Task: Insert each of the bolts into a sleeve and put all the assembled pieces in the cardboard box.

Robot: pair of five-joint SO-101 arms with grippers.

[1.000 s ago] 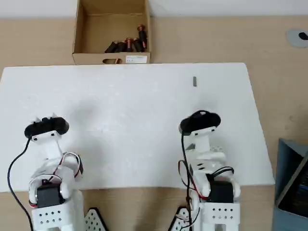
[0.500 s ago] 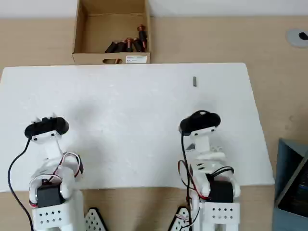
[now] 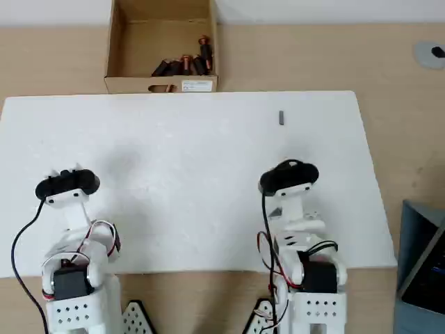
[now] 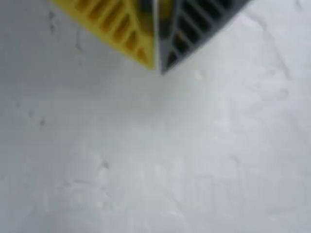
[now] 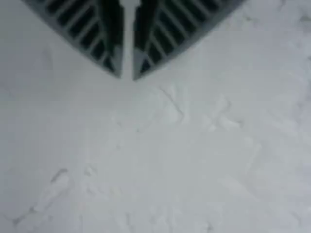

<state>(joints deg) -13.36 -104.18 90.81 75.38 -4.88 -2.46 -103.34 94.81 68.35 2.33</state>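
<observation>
Left tool (image 4: 158,65): one yellow finger and one grey finger, tips closed against each other. Nothing is held. It hangs just above the white mat (image 3: 181,160).
Right tool (image 5: 127,73): two grey fingers drawn together, with a hairline slit between the tips. Nothing is gripped. The mat's wrinkled surface lies directly beneath it.
Arms: in the high view both are folded back over their bases at the near edge of the mat, one arm (image 3: 67,182) beside the other arm (image 3: 288,175) and well apart. Which one carries which tool cannot be told from this view.
Cardboard box (image 3: 132,85): open-topped, on the wooden worktop (image 3: 403,125) just past the far edge of the mat. It is far ahead of both tools and nearer the line of the first arm.
Assembled pieces (image 3: 184,65): a cluster of dark, copper-tipped parts inside the box, gathered in the corner toward the second arm's side. All are well away from either tool.
Small grey piece (image 3: 281,117): alone on the mat, ahead of the second arm and apart from it, near the mat's far edge. It is too small to identify.
Grey bin (image 3: 421,264): on the worktop off the mat, out to the side of the second arm's base.
</observation>
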